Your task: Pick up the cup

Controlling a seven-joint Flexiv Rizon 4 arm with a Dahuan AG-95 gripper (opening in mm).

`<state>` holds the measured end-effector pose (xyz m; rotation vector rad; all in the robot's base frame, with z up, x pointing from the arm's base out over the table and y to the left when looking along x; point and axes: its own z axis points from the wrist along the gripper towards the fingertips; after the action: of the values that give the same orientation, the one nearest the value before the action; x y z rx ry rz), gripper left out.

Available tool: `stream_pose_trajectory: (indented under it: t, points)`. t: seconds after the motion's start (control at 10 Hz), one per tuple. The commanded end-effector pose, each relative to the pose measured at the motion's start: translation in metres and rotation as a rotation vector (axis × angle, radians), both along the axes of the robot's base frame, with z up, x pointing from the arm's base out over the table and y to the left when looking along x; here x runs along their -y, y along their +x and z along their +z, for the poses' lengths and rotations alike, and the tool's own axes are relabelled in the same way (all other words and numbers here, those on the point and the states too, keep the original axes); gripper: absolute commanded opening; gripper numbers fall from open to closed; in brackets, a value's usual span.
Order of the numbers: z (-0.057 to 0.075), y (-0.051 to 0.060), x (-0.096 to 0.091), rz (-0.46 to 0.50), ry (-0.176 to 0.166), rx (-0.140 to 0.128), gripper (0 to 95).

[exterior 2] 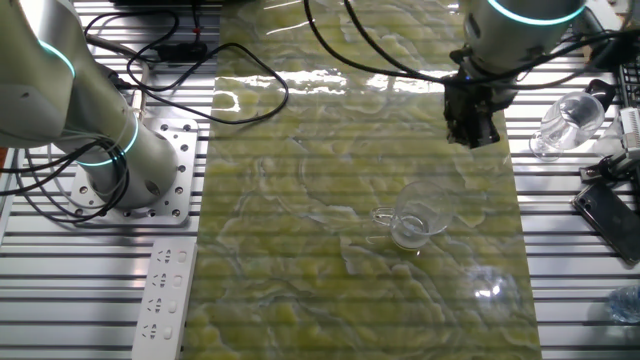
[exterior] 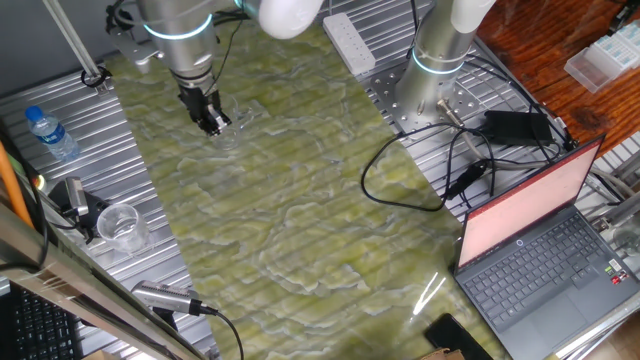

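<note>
The cup [exterior 2: 415,222] is a faint see-through tumbler standing on the green patterned mat [exterior 2: 330,260], with a small handle-like outline on its left. In one fixed view it is only a faint outline [exterior: 238,122] just right of the gripper. My gripper [exterior 2: 472,140] hangs above the mat, up and to the right of the cup and apart from it. It also shows in one fixed view [exterior: 210,125], pointing down. Its dark fingers are closed and hold nothing.
A whiter clear cup [exterior: 120,225] sits on the metal ribs beside the mat, also seen in the other fixed view [exterior 2: 565,118]. A small water bottle [exterior: 50,132], a second arm's base [exterior 2: 120,165], a power strip [exterior 2: 165,290], cables and a laptop [exterior: 545,245] surround the mat.
</note>
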<state>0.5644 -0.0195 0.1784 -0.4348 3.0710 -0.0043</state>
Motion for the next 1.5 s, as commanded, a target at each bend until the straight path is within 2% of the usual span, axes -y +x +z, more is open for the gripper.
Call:
stream_pose_trajectory:
  t: [0.1, 0.2, 0.3, 0.8, 0.9, 1.0, 1.1, 1.5]
  points:
    - [0.000, -0.002, 0.000, -0.058, -0.002, 0.000, 0.0]
    - [-0.001, -0.005, 0.001, -0.085, -0.013, -0.012, 0.0]
    - [0.000, -0.015, 0.009, -0.102, -0.024, -0.009, 0.0]
    - [0.011, -0.030, 0.040, -0.167, -0.018, -0.020, 0.0]
    - [0.011, -0.034, 0.045, -0.163, -0.005, -0.021, 19.0]
    - [0.010, -0.036, 0.048, -0.149, 0.012, -0.022, 19.0]
    - [0.008, -0.040, 0.054, -0.114, 0.020, -0.019, 76.0]
    - [0.009, -0.047, 0.058, -0.067, 0.015, -0.021, 76.0]
